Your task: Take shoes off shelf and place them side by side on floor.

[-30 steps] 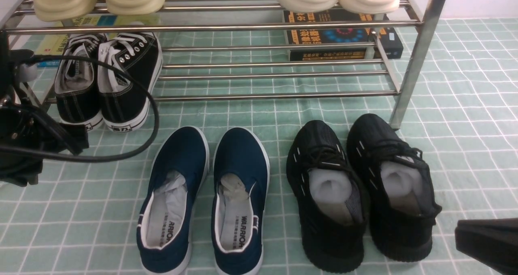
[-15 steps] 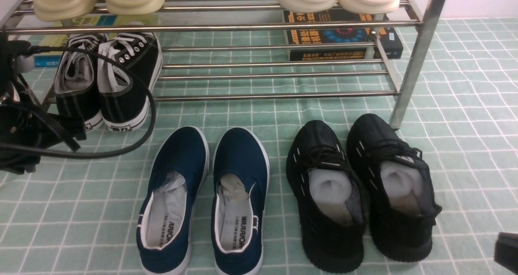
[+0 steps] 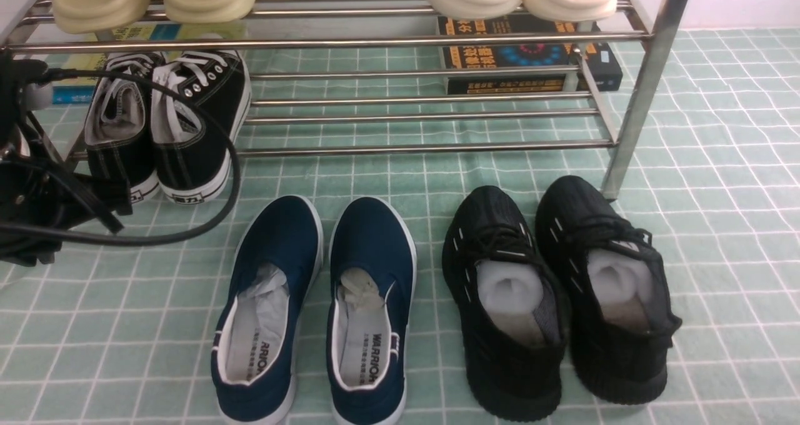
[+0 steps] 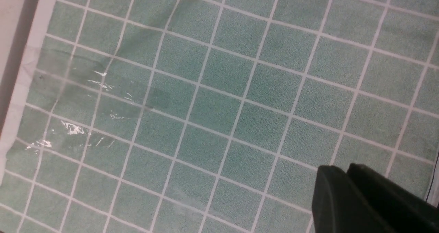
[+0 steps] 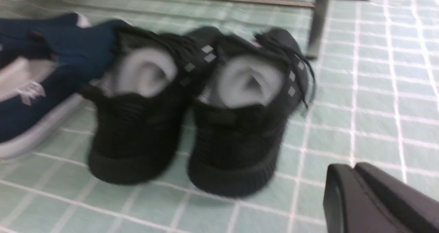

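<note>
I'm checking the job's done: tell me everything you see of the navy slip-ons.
The navy slip-ons are canvas-looking, with white rubber soles, white lining printed WARRIOR and crumpled paper stuffing. They stand upright side by side on the green gridded floor, toes toward the shelf, left of the black knit sneakers; nothing holds them.

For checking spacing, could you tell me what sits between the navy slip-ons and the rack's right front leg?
A pair of black knit sneakers on the floor, seen in the front view.

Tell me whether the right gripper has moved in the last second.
Yes. The right gripper drew back rightward, away from the knit sneakers, and has left the front view.
</note>
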You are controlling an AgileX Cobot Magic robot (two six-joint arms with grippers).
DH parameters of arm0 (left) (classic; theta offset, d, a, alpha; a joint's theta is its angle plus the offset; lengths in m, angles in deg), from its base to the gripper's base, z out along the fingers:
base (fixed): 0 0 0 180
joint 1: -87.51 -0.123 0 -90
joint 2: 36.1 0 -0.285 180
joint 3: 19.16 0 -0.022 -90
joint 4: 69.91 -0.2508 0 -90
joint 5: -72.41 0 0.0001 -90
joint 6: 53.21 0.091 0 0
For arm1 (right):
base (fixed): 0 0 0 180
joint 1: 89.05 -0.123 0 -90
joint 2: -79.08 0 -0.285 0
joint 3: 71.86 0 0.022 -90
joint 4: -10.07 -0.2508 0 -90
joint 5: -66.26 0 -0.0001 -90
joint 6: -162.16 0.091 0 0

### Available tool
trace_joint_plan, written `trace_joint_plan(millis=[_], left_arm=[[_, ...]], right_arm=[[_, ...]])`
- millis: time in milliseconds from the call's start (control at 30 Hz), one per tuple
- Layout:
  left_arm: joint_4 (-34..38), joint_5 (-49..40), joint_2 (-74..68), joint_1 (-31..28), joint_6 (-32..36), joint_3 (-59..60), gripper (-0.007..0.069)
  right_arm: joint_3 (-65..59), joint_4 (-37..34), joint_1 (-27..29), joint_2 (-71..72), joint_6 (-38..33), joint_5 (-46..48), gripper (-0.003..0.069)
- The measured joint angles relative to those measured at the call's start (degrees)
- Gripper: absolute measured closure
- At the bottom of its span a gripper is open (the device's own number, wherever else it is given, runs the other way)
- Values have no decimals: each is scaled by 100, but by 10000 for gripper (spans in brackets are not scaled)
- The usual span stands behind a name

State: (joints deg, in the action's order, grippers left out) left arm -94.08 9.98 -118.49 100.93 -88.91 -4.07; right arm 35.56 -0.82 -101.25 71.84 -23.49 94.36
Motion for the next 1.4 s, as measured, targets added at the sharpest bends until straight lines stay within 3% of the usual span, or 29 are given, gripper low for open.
trace_joint_plan(millis=[333, 633, 900, 1167, 1400], left_arm=[[92, 52, 589, 0, 776, 0, 557], [203, -9, 1713, 0, 1287, 0, 557], [774, -834, 3071, 0, 2132, 0, 557], [981, -834, 4205, 0, 2358, 97, 557], [1680, -834, 5303, 0, 2610, 870, 557]], right_arm=[[-513, 70, 409, 5, 0, -463, 591], [-518, 635, 1088, 5, 0, -490, 578], [-518, 679, 1096, 5, 0, -490, 567], [-518, 679, 1096, 5, 0, -490, 557], [-518, 680, 1096, 5, 60, -490, 555]])
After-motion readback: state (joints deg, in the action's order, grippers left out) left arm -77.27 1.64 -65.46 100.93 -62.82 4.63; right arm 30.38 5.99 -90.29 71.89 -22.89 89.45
